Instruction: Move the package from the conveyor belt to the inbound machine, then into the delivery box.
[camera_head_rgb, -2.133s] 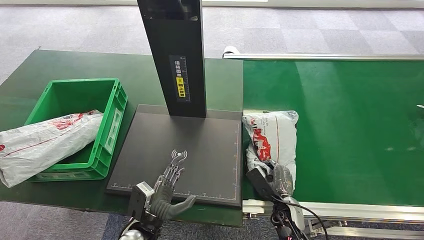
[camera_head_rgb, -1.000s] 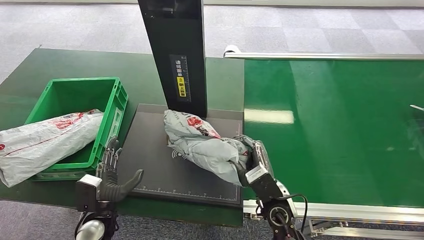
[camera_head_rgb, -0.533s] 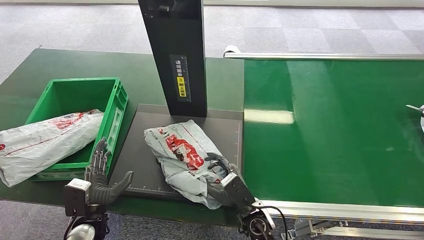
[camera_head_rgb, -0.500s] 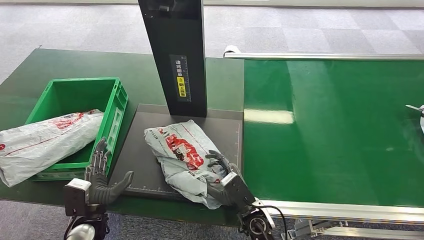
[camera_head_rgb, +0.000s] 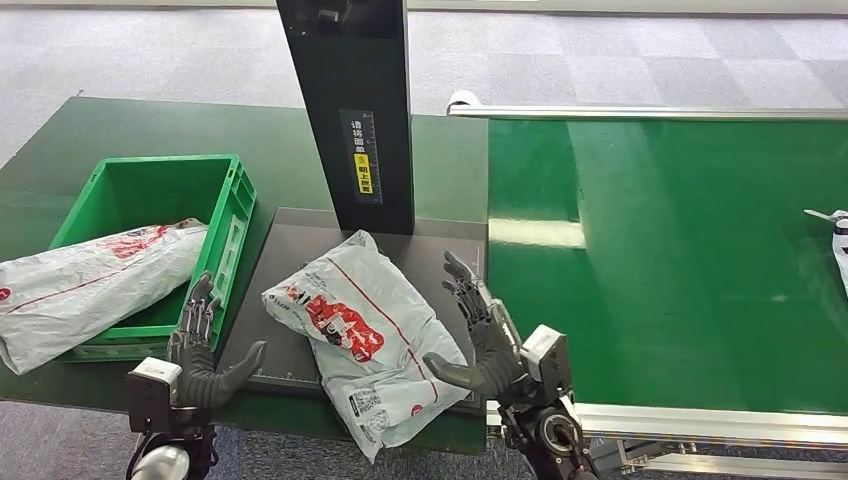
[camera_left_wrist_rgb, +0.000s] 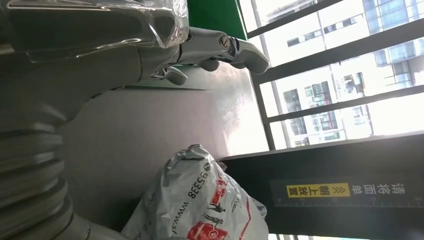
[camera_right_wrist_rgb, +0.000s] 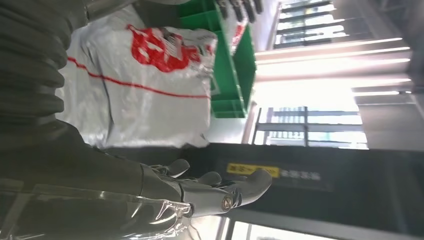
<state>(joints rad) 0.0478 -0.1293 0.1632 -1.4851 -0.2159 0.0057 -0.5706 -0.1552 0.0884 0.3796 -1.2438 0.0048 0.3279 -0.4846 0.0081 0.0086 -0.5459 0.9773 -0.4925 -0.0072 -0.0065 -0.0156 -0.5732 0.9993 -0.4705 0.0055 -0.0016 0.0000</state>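
A grey plastic package (camera_head_rgb: 360, 335) with red print lies flat on the black plate of the inbound machine (camera_head_rgb: 290, 255), its near end hanging over the plate's front edge. My right hand (camera_head_rgb: 483, 335) stands just right of it, fingers spread, holding nothing. My left hand (camera_head_rgb: 200, 350) hovers at the plate's front left corner, fingers apart and empty. The package (camera_left_wrist_rgb: 207, 205) appears in the left wrist view beside the machine's black column (camera_left_wrist_rgb: 345, 190), and the package (camera_right_wrist_rgb: 145, 75) also lies beyond my right hand (camera_right_wrist_rgb: 210, 190) in the right wrist view.
A green delivery box (camera_head_rgb: 150, 250) stands left of the plate with another grey package (camera_head_rgb: 90, 285) draped over its near left rim. The machine's black column (camera_head_rgb: 350, 110) rises behind the plate. The green conveyor belt (camera_head_rgb: 680, 260) runs to the right; a further package (camera_head_rgb: 838, 240) shows at its right edge.
My right hand has let go of the package and moved right of it, opening wide. The package has settled flat on the plate, moved left from the conveyor's edge. The left hand has moved left.
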